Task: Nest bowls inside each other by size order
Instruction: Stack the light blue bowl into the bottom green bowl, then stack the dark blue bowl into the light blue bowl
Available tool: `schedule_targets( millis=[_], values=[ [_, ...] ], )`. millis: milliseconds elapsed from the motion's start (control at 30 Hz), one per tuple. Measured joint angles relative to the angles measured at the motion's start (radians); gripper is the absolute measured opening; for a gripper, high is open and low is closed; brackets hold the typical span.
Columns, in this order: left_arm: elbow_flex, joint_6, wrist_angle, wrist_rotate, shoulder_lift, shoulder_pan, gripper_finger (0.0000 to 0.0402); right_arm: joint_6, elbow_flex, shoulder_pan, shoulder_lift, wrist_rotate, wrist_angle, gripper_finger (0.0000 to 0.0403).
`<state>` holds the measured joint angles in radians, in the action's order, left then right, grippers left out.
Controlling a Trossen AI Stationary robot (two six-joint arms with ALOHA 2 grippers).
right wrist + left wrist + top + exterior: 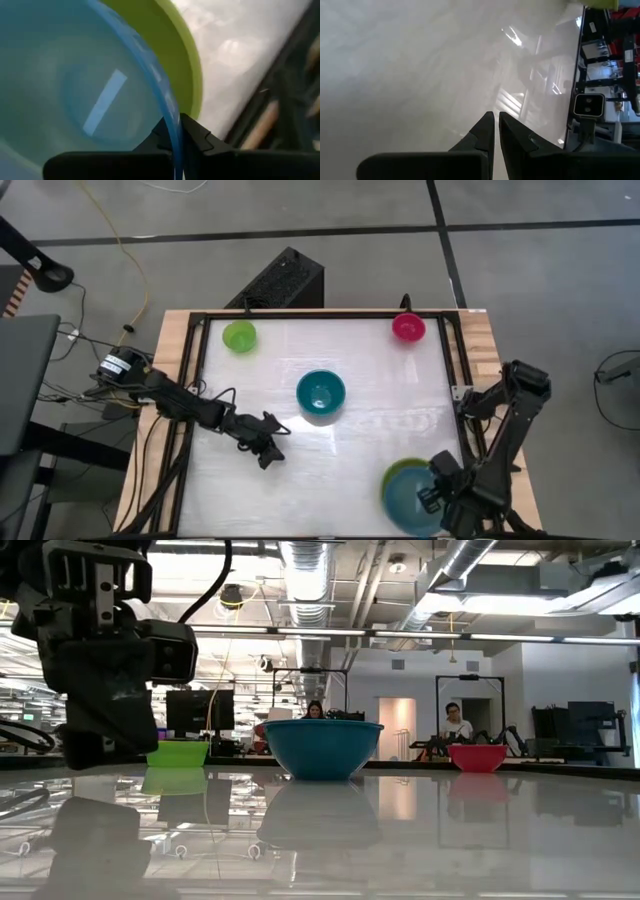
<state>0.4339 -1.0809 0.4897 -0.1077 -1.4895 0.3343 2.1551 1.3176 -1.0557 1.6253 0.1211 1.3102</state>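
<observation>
The light blue bowl [410,498] hangs over the olive-green bowl [396,471] at the table's near right; my right gripper [437,493] is shut on its rim. The teal bowl [321,393] stands upright at the table's middle, the lime green bowl [239,336] at the far left, the magenta-pink bowl [408,328] at the far right. My left gripper [275,450] is shut and empty just above the table, near-left of the teal bowl. My right gripper pinches the light blue bowl's rim [175,131] between its two fingers, one finger inside the bowl and one outside, above the olive-green bowl. The fingers come from the table's near right side. The blue bowl is held above the olive-green bowl.
A black frame [300,314] runs round the white table top. A black box [280,280] stands beyond the far edge. People sit in the room behind the table [455,722]. Bare table lies between the teal bowl and the near edge.
</observation>
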Motion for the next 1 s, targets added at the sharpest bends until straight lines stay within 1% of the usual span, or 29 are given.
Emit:
schedule_targets(
  millis=[67,167,367,533,667,900,1000],
  values=[
    [0.0,0.0,0.001,-0.017,0.0,-0.011,0.0015,-0.006,-0.04,0.002,0.0,0.005,-0.098,0.0033],
    [0.0,-0.001,0.002,-0.029,0.0,-0.022,0.0015,-0.009,-0.079,0.003,0.0,0.02,-0.168,0.0035],
    [0.0,-0.002,0.026,-0.045,0.0,-0.028,0.0015,-0.016,-0.11,0.002,-0.002,0.037,-0.201,0.0043],
    [0.0,-0.005,0.044,-0.045,0.0,-0.028,0.0015,-0.028,-0.111,0.002,-0.002,0.065,-0.232,0.007],
    [0.0,-0.005,0.045,-0.045,0.0,-0.028,0.0015,-0.03,-0.111,0.002,-0.002,0.072,-0.253,0.0115],
    [0.0,-0.005,0.046,-0.044,0.0,-0.028,0.0015,-0.002,-0.11,0.005,-0.007,0.082,-0.225,0.0234],
    [0.0,-0.006,0.047,-0.044,0.0,-0.028,0.0015,0.009,-0.11,0.011,-0.029,0.097,-0.196,0.0264]
  ],
)
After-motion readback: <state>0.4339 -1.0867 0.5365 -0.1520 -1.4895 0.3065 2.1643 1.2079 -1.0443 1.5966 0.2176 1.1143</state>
